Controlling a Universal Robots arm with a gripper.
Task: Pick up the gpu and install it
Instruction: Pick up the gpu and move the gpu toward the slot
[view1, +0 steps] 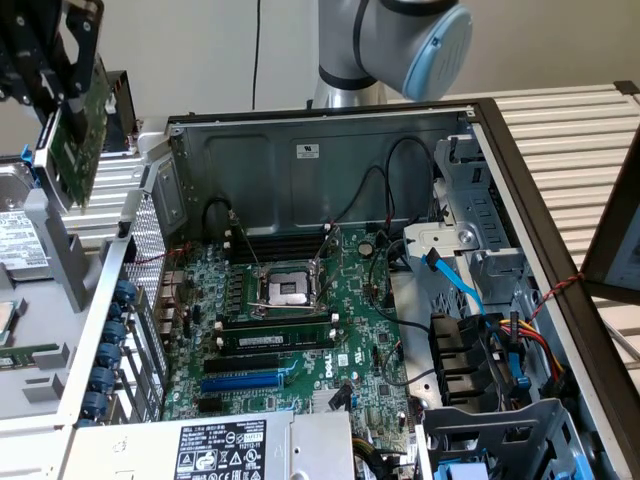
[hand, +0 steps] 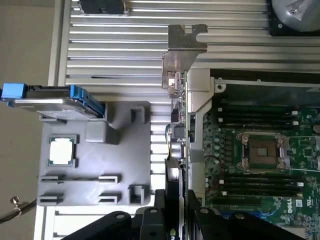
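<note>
We see open air above the blue slot (view1: 245, 381). A memory stick (view1: 275, 340) lies just beside it, cables (view1: 405, 323) loop nearby, and the case wall (view1: 147, 250) stands between it and the gripper (view1: 62, 98) holding the graphics card (view1: 82, 135).

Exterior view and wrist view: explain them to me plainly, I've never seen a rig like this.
The exterior view looks from off the machine at a grey robot arm behind an open computer case with its green motherboard exposed. The wrist view comes from a camera riding on the arm's wrist. The arm's black fingers are shut on the gpu, a green card held in the air beside the case, toward the exterior view's left. Nearby, a grey tray holds a processor chip and a hard drive.
</note>
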